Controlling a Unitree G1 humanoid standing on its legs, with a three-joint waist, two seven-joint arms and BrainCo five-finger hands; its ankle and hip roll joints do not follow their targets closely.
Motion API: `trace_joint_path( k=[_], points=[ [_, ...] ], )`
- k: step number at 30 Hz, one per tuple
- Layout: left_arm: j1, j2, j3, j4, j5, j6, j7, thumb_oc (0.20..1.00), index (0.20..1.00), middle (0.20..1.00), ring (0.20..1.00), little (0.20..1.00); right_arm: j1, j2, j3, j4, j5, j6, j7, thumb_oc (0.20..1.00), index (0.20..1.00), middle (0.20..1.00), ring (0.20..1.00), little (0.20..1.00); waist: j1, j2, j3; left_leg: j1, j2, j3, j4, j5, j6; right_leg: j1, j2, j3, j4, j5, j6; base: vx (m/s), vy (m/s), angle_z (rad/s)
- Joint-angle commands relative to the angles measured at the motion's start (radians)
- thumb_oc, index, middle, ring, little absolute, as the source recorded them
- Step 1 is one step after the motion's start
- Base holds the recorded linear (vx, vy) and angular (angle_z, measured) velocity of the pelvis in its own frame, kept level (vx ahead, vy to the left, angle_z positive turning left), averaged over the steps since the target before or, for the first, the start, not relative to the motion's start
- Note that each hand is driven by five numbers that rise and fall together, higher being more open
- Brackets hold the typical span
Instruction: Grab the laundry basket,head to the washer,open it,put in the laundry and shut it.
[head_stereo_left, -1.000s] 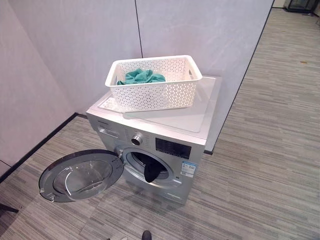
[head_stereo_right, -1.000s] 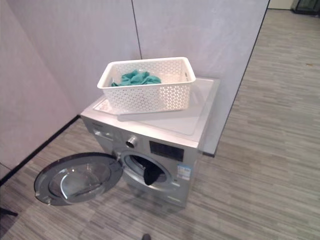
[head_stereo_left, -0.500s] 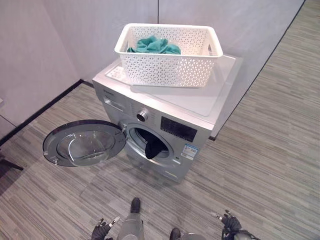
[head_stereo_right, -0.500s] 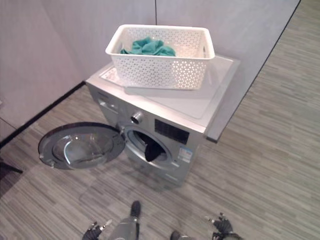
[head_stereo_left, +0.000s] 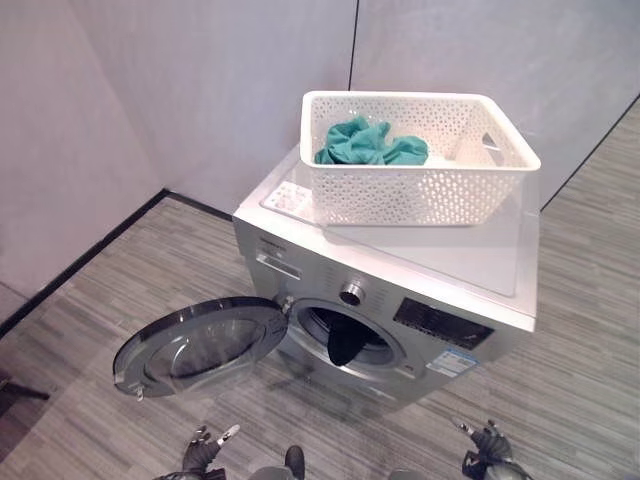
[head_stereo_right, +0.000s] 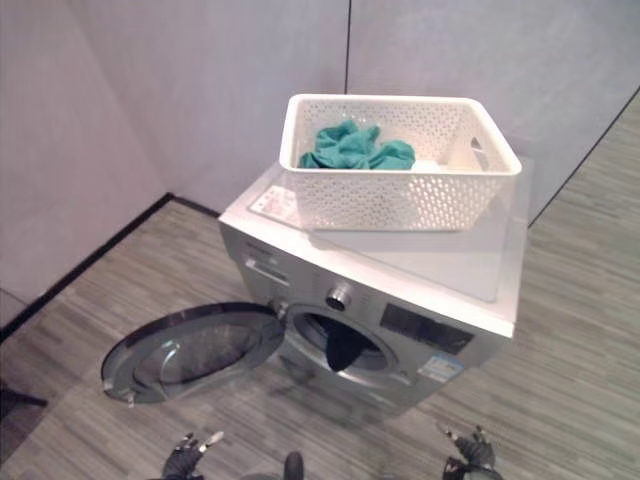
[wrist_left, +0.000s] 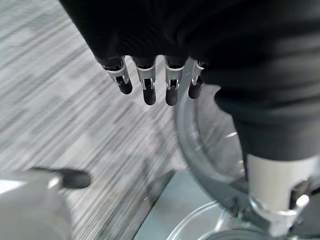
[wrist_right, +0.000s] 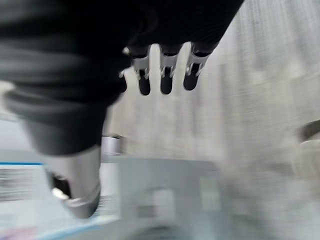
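White perforated laundry basket (head_stereo_left: 420, 165) standing upright on the flat top of the silver washer (head_stereo_left: 400, 290), toward the rear of that top and near the wall (head_stereo_left: 200, 90). Long axis of the basket running side to side, roughly parallel with the washer's front panel; one cut-out handle visible in its right-hand end wall. Rim facing up.

Teal laundry (head_stereo_left: 368, 143) bunched inside the basket at its left rear portion. Remainder of the basket floor showing pale and bare.

Washer set at an angle, front panel facing toward the lower left of the head views. Round door (head_stereo_left: 198, 343) swung fully out to the machine's left, standing upright with its glass bowl showing. Drum opening (head_stereo_left: 345, 335) exposed; a dark cloth (head_stereo_left: 343, 345) hanging at the mouth of the drum.

Left hand (head_stereo_left: 203, 452) low at the bottom edge of the head views, over the striped floor (head_stereo_left: 90, 340), short of the door. Fingers (wrist_left: 149, 90) straight and relaxed in the left wrist view, holding nothing. Right hand (head_stereo_left: 487, 448) low at the bottom right, well apart from the washer, fingers (wrist_right: 167, 80) likewise extended and empty.
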Motion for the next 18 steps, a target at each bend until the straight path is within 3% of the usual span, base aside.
trace_joint_path(
  k=[1,3,4,7,8,11,13,15,16,18],
  points=[
    [0.012,0.007,0.030,-0.020,0.007,-0.015,0.016,1.000,1.000,1.000,1.000,1.000,-0.027,-0.097,-0.144,-0.170,0.114,-0.169,-0.158,1.000,1.000,1.000,1.000,1.000,-0.035,-0.002,0.030,-0.017,0.034,-0.081,0.032,-0.049,-0.045,0.073,0.081,0.008,-0.337,0.169,0.024,0.28,0.001,0.10],
    [0.008,-0.001,0.045,-0.003,0.008,-0.010,0.028,1.000,1.000,1.000,1.000,1.000,-0.032,-0.103,-0.220,-0.312,0.113,-0.227,-0.231,1.000,1.000,1.000,1.000,1.000,-0.059,-0.002,0.030,0.015,0.027,-0.100,0.022,-0.065,-0.046,0.034,0.090,0.046,-0.415,0.206,0.047,0.26,-0.019,0.44],
    [-0.001,-0.008,0.050,-0.007,0.018,-0.009,0.037,1.000,1.000,1.000,1.000,1.000,-0.041,-0.138,-0.271,-0.444,0.017,-0.242,-0.322,1.000,1.000,1.000,1.000,1.000,-0.075,-0.004,0.029,0.045,0.019,-0.118,0.017,-0.081,-0.046,0.002,0.099,0.087,-0.458,0.242,0.064,0.20,-0.015,0.39],
    [-0.006,-0.011,0.051,-0.007,0.026,-0.009,0.041,1.000,1.000,1.000,1.000,1.000,-0.038,-0.150,-0.295,-0.527,-0.044,-0.229,-0.365,1.000,1.000,1.000,1.000,1.000,-0.080,-0.004,0.032,0.058,0.013,-0.126,0.016,-0.088,-0.046,0.013,0.103,0.101,-0.475,0.247,0.064,0.14,-0.020,0.21],
    [0.000,-0.019,0.051,-0.014,0.052,0.002,0.052,1.000,1.000,1.000,1.000,1.000,-0.059,-0.189,-0.359,-0.695,-0.202,-0.225,-0.490,1.000,1.000,1.000,1.000,1.000,-0.075,-0.017,0.018,0.077,-0.005,-0.156,0.015,-0.101,-0.048,0.045,0.100,0.123,-0.485,0.250,0.055,0.14,-0.046,0.37],
    [0.008,-0.034,0.051,0.001,0.083,0.024,0.057,1.000,1.000,1.000,1.000,1.000,-0.103,-0.236,-0.436,-0.965,-0.398,-0.184,-0.577,1.000,1.000,1.000,1.000,1.000,-0.072,-0.025,-0.027,0.092,0.008,-0.188,-0.010,-0.091,-0.061,0.070,0.106,0.115,-0.491,0.251,0.044,0.18,-0.098,0.48],
    [0.017,-0.036,0.058,0.002,0.094,0.032,0.052,1.000,1.000,1.000,1.000,1.000,-0.154,-0.306,-0.449,-1.105,-0.499,-0.149,-0.558,1.000,1.000,1.000,1.000,1.000,-0.069,-0.027,-0.056,0.108,0.027,-0.201,-0.037,-0.086,-0.070,0.094,0.111,0.093,-0.508,0.244,0.039,0.17,-0.101,0.43],
    [0.027,-0.033,0.050,-0.004,0.118,0.034,0.038,1.000,1.000,1.000,1.000,1.000,-0.234,-0.436,-0.426,-1.167,-0.597,-0.094,-0.511,1.000,1.000,1.000,1.000,1.000,-0.057,-0.034,-0.077,0.121,0.041,-0.215,-0.055,-0.082,-0.079,0.121,0.120,0.073,-0.528,0.235,0.032,0.12,-0.078,0.26],
    [0.027,-0.034,0.051,-0.004,0.118,0.034,0.038,1.000,1.000,1.000,1.000,1.000,-0.235,-0.436,-0.425,-1.167,-0.597,-0.094,-0.512,1.000,1.000,1.000,1.000,1.000,-0.058,-0.033,-0.077,0.121,0.042,-0.216,-0.055,-0.082,-0.079,0.122,0.120,0.073,-0.528,0.235,0.032,0.06,-0.058,0.30],
    [0.028,-0.027,0.044,0.003,0.133,0.035,0.029,1.000,1.000,1.000,1.000,1.000,-0.312,-0.537,-0.349,-1.156,-0.600,-0.064,-0.436,1.000,1.000,1.000,1.000,1.000,-0.043,-0.048,-0.084,0.124,0.055,-0.222,-0.062,-0.075,-0.088,0.139,0.126,0.062,-0.540,0.228,0.025,0.04,-0.083,0.24]
  ],
)
